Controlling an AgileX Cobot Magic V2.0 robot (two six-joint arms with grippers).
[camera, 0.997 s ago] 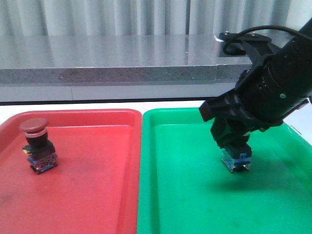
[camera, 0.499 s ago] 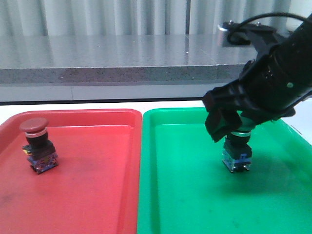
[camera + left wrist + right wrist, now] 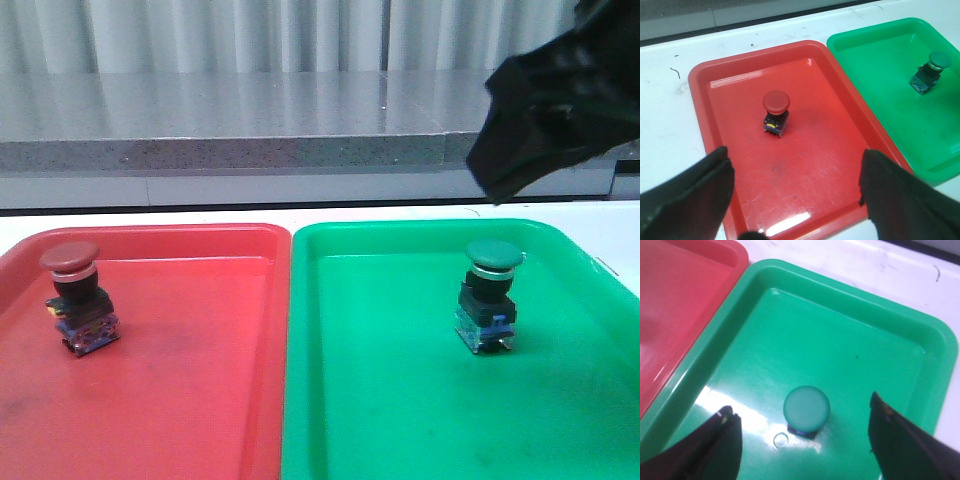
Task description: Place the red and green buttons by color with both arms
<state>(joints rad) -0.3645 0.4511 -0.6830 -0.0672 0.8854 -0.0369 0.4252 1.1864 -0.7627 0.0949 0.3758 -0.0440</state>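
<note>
The right gripper (image 3: 802, 440) has let go of the green button (image 3: 490, 295) and lifted up and away to the right; its jaws stand wide apart, holding nothing. The green button stands upright, cap up, in the green tray (image 3: 400, 420), directly below that gripper and between its fingers in the right wrist view. The red button (image 3: 78, 298) stands upright in the left part of the red tray (image 3: 200, 400). The left gripper (image 3: 795, 200) hangs wide open and empty on the near side of it. Both buttons seem placed, though the desk beyond the trays is partly out of view.
</note>
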